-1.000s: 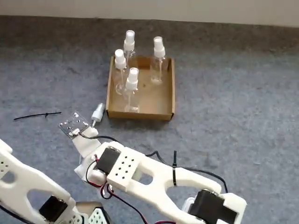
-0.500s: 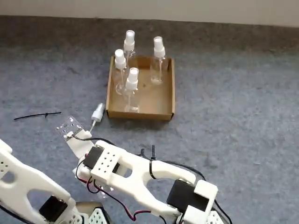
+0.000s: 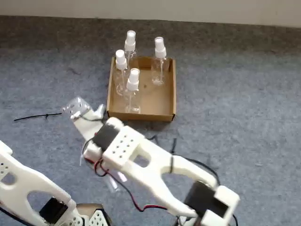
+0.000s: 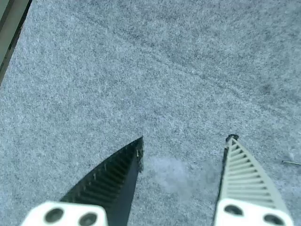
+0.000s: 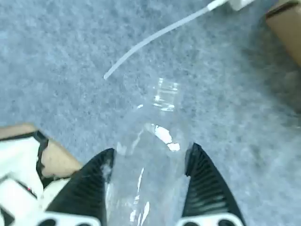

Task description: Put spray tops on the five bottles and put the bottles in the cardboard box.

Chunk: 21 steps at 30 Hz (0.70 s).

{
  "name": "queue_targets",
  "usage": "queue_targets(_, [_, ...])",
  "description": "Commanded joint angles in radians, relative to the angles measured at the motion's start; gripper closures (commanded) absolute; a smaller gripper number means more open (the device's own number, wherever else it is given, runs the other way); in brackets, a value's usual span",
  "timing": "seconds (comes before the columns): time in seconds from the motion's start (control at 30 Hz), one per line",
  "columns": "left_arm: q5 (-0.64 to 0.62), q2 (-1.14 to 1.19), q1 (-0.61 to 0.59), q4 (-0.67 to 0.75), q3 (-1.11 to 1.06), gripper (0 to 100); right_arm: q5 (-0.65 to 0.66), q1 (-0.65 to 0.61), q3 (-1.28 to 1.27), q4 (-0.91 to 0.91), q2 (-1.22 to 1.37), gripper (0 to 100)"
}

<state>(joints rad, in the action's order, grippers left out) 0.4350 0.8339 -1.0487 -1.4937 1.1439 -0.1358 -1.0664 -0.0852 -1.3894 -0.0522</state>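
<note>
Right pincer (image 5: 153,153) pinches the capless fifth bottle (image 5: 155,136) just outside the cardboard box (image 3: 141,114), near the loose spray top (image 3: 99,112) by the box's corner; capping step in hand, next move likely needs neck and tube lined up.

Soft, even, fairly bright light, no hard shadows: faint shade along the cardboard box (image 3: 141,101) lower edge, small glare spots on the clear bottle (image 5: 151,149), centre of right wrist view.

Clear bottles (image 3: 133,96) with white tops (image 3: 133,77), brown cardboard box (image 3: 141,116), seemingly speckled grey carpet (image 3: 235,94).
</note>
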Motion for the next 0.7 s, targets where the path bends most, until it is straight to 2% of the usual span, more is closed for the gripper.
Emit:
queue_targets(0.0, [0.005, -0.022, 0.005, 0.009, 0.044, 75, 0.123, 0.145, 0.110, -0.162, -0.202, 99.4])
queue_targets(0.07, [0.005, -0.022, 0.015, -0.005, 0.045, 75, 0.218, 0.278, 0.113, -0.214, -0.280, 99.4])
queue_targets(0.2, [0.005, -0.027, 0.045, -0.063, 0.048, 75, 0.345, 0.636, 0.110, -0.243, -0.372, 99.4])
queue_targets(0.33, [0.005, -0.025, 0.111, -0.195, 0.136, 75, 0.480, 0.918, 0.088, -0.193, -0.305, 99.4])
queue_targets(0.43, [-0.006, -0.027, 0.193, -0.299, 0.173, 75, 0.517, 1.038, 0.021, -0.050, -0.196, 99.4])
queue_targets(0.53, [-0.038, -0.027, 0.255, -0.299, 0.140, 75, 0.522, 1.113, -0.067, 0.125, -0.096, 99.4])
queue_targets(0.67, [-0.038, -0.070, 0.331, -0.301, -0.015, 75, 0.523, 1.144, -0.154, 0.329, 0.025, 99.4])
